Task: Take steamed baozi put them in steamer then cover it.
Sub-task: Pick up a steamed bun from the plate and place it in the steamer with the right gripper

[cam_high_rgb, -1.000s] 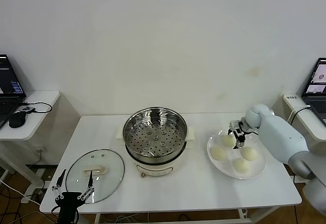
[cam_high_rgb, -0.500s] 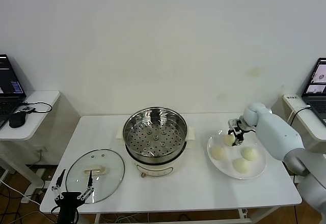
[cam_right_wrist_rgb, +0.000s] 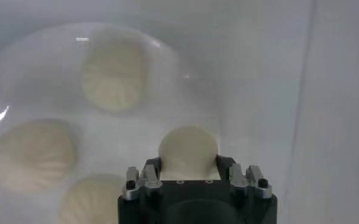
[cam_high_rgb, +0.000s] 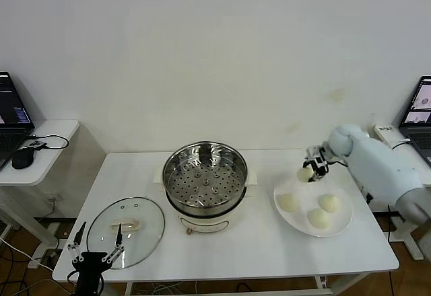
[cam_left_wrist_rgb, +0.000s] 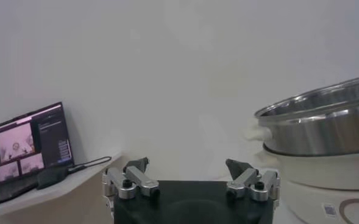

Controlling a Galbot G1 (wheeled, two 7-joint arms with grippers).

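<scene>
One baozi [cam_high_rgb: 306, 173] is gripped between the fingers of the right gripper [cam_high_rgb: 311, 171] and held in the air above the far rim of the white plate [cam_high_rgb: 342, 227], where three more buns [cam_high_rgb: 319, 218] are left lying. The steamer [cam_high_rgb: 205, 183] is seen uncovered at centre, the cover [cam_high_rgb: 126, 223] lying flat beside it, and the left gripper [cam_high_rgb: 97, 248], fingers spread wide, is parked at the table's near edge.

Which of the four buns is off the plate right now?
The bun held in the right gripper, lifted above the plate's back-left edge. The other three buns lie on the plate.
</scene>
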